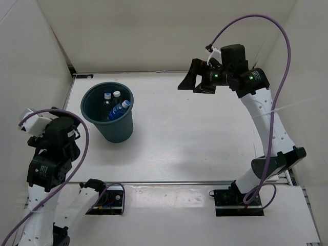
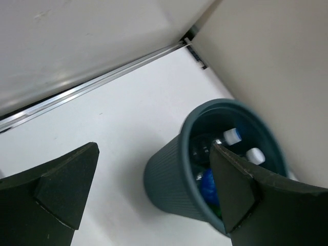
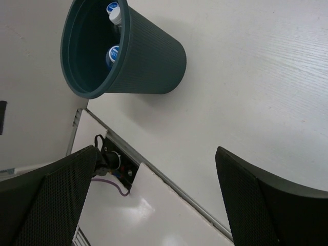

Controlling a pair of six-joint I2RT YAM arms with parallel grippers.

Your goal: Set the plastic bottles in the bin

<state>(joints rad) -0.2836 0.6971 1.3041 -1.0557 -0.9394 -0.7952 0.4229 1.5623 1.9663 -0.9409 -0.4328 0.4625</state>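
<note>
The dark teal-grey bin (image 1: pixel 121 131) stands upright at the left of the table. Inside it I see bottles: two with white caps (image 1: pixel 117 94) and a blue-labelled one with a white cap (image 1: pixel 124 105). The green one is mostly hidden. The bin also shows in the left wrist view (image 2: pixel 169 179), with white caps (image 2: pixel 233 135) and a blue bottle (image 2: pixel 207 184), and in the right wrist view (image 3: pixel 154 56). My left gripper (image 2: pixel 152 148) is open and empty, near and left of the bin. My right gripper (image 1: pixel 190 82) (image 3: pixel 155 151) is open and empty, raised at the back right, far from the bin.
White enclosure walls (image 1: pixel 154 31) close in the back and both sides. A metal rail (image 1: pixel 179 182) runs along the table's near edge. The left arm's base plate with cables (image 1: pixel 105 197) and the right arm's base (image 1: pixel 238 200) sit in front of it.
</note>
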